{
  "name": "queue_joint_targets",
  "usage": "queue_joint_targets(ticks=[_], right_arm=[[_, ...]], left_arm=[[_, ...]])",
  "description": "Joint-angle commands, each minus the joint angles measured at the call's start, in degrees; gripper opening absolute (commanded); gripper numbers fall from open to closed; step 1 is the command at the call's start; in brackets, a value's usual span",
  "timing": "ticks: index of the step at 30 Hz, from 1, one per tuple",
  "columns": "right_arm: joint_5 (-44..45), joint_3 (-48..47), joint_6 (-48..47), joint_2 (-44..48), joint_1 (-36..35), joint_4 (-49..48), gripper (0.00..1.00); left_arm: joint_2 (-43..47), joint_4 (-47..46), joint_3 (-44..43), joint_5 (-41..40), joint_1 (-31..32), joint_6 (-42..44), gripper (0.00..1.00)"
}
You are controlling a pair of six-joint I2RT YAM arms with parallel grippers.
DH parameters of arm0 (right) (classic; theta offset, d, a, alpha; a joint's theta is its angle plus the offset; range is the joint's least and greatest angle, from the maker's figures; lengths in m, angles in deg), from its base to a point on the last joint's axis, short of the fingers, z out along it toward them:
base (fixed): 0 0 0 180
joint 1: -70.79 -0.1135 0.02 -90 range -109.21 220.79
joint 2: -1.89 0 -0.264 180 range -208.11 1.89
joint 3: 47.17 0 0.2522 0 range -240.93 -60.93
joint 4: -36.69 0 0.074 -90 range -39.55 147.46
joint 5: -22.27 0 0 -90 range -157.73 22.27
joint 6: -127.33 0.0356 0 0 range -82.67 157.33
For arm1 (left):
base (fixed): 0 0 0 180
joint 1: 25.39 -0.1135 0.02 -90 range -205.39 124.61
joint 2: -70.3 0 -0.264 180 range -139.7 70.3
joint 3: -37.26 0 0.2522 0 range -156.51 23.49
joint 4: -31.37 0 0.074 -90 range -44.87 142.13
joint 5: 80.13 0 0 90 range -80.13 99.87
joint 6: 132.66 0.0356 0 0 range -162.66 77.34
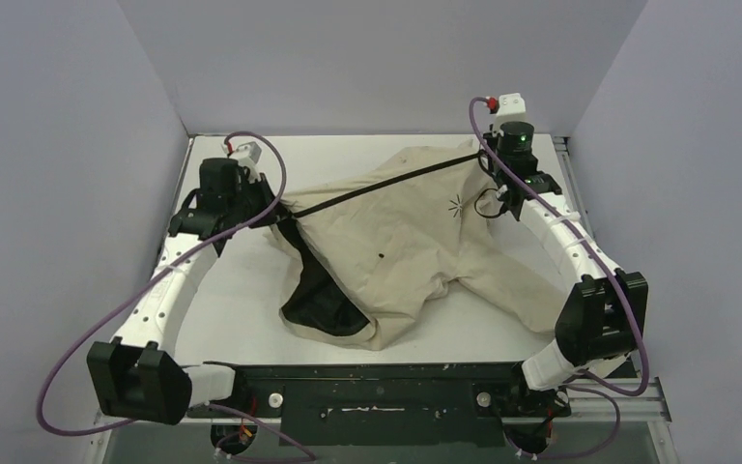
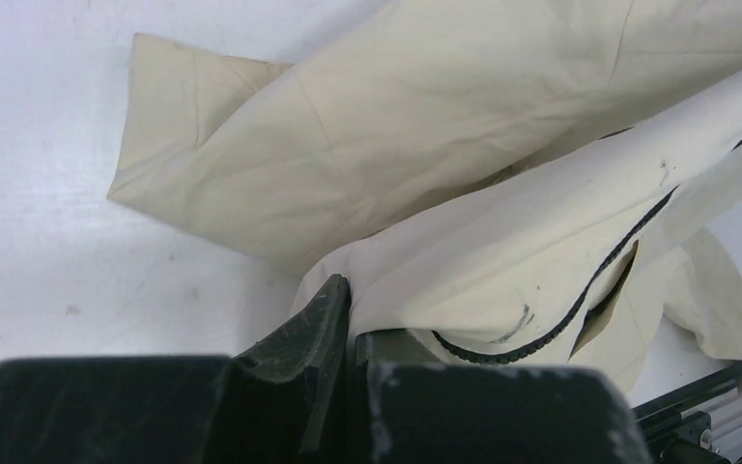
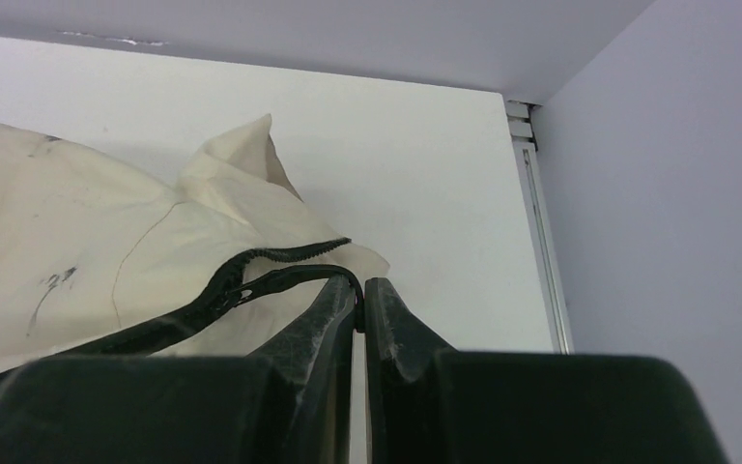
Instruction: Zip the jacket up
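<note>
The beige jacket (image 1: 415,251) lies spread across the white table (image 1: 348,155), with its black lining (image 1: 324,300) showing at the lower left and its starburst logo (image 1: 456,205) near the right. Its black zipper (image 1: 386,184) runs taut between the two grippers. My left gripper (image 1: 275,217) is shut on the jacket's cloth edge (image 2: 415,280) beside the zipper's teeth (image 2: 580,304). My right gripper (image 1: 488,162) is shut on the thin black zipper pull (image 3: 280,278) at the jacket's far right end; in the right wrist view the grip (image 3: 360,295) is at the fingertips.
Grey walls close in on the left, back and right. A metal rail (image 3: 541,222) runs along the table's right edge. A black front rail (image 1: 377,377) holds both arm bases. Purple cables (image 1: 68,358) loop beside the arms. A jacket sleeve (image 1: 512,290) reaches toward the right arm.
</note>
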Motion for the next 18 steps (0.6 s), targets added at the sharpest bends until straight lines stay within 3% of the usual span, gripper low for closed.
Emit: queue_joint_targets(ticks=[1,12,18], right_arm=[[6.3,-4.9,1.6,3.9,5.5,-2.6,0.00],[6.0,-1.7,6.3,6.4,12.2,-0.6,0.00],[4.2,-0.5,8.3,7.1,14.1,-0.8,0.00]], left_arm=[[-5.0,-2.0,-9.2,2.5,-2.8,4.9,0.00],[-5.6,-2.3,-10.4,-10.9,-8.8,5.2,0.00],[-5.2,-4.5,-7.3,-8.4,-8.9,4.7,0.00]])
